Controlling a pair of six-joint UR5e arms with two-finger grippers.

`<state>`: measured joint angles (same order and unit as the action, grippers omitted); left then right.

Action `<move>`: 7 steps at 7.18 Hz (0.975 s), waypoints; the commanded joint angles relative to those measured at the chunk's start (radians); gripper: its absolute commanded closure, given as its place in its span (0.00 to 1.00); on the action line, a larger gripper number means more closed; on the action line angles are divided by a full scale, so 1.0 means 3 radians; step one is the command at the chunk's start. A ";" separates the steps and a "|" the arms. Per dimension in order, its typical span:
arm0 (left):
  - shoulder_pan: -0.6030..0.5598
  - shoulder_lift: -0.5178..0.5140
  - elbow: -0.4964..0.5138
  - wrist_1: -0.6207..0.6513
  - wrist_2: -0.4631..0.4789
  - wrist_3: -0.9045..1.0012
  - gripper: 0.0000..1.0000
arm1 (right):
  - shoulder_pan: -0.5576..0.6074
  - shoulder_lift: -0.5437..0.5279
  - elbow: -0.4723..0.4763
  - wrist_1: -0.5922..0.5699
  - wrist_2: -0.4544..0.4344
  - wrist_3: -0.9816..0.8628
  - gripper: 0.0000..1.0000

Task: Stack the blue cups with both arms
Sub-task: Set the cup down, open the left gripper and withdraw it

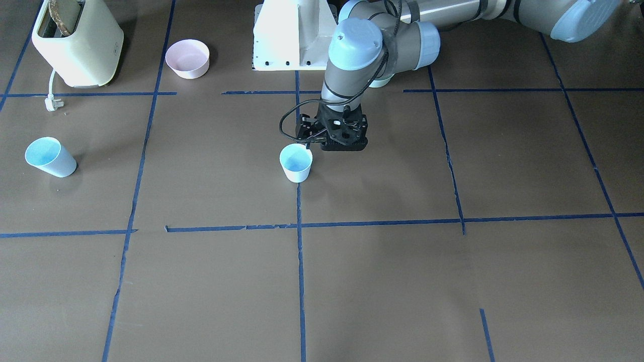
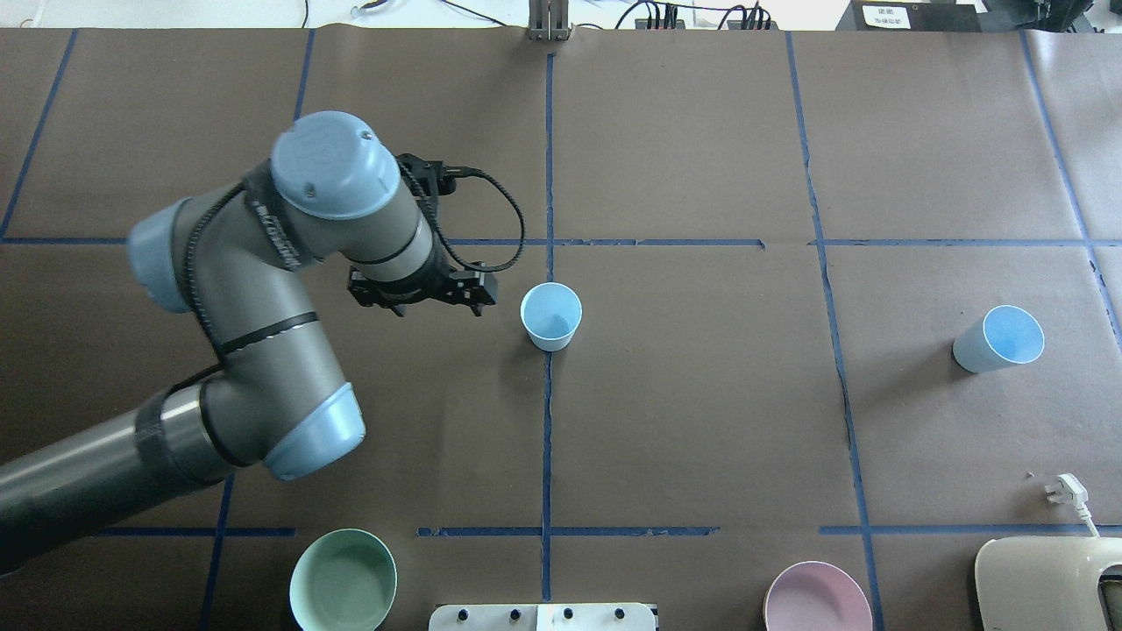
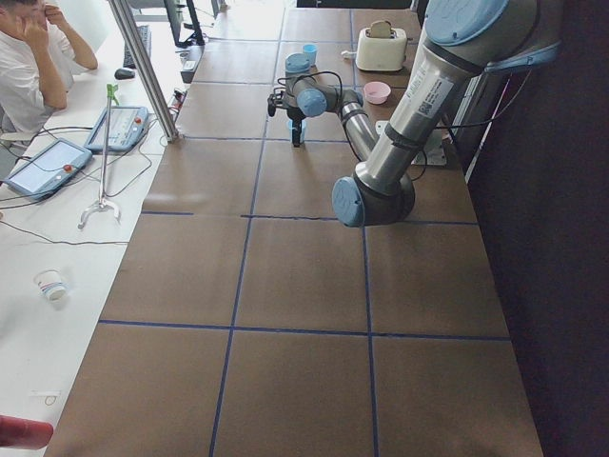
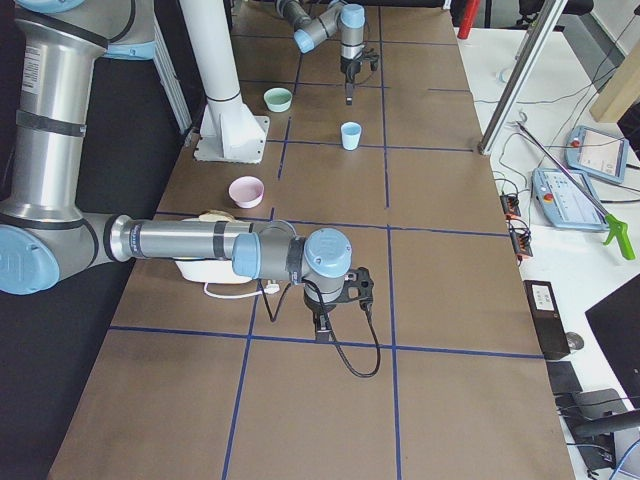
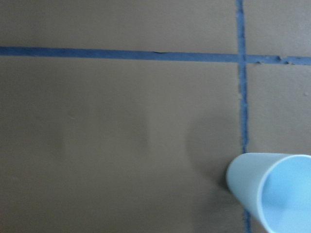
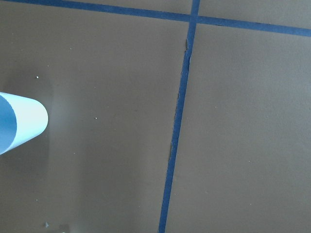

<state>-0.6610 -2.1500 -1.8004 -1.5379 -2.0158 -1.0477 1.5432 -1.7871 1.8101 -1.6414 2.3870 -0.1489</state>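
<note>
One blue cup (image 1: 296, 162) stands upright on the brown table near the middle, also in the overhead view (image 2: 550, 315) and at the lower right of the left wrist view (image 5: 277, 194). My left gripper (image 1: 342, 143) points down just beside it, apart from it, also in the overhead view (image 2: 421, 294); its fingers are hidden under the wrist. The second blue cup (image 2: 999, 338) stands far off on my right side (image 1: 50, 157) and shows at the left edge of the right wrist view (image 6: 19, 124). My right gripper (image 4: 323, 328) shows only in the exterior right view; I cannot tell its state.
A pink bowl (image 1: 187, 58) and a cream toaster (image 1: 78, 42) with a loose plug (image 1: 53, 103) stand near the robot's base on my right. A mint-green bowl (image 2: 343, 580) sits near the base on my left. The white base column (image 1: 294, 35) stands between them.
</note>
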 commanded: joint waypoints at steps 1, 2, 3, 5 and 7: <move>-0.0727 0.0812 -0.0349 0.0054 -0.0406 0.1297 0.00 | 0.0000 0.0005 0.0015 0.0005 0.0005 0.0000 0.00; -0.1177 0.1104 -0.0329 0.0049 -0.0565 0.2023 0.00 | -0.0015 0.0030 0.0096 0.0010 0.0005 -0.0005 0.00; -0.1764 0.1355 -0.0243 0.0079 -0.0810 0.2734 0.00 | -0.0036 0.0066 0.0112 0.0228 0.0025 0.0051 0.00; -0.2686 0.1597 0.0363 0.0075 -0.1067 0.4044 0.00 | -0.0234 0.0097 0.0168 0.0459 0.0020 0.0488 0.00; -0.3306 0.2010 0.0571 0.0049 -0.1109 0.4448 0.00 | -0.0470 0.0301 0.0250 0.0527 -0.0016 0.0925 0.00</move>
<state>-1.5418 -1.6261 -1.6668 -1.5174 -2.3357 0.2073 1.4392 -1.7225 1.8692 -1.4966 2.3872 0.0559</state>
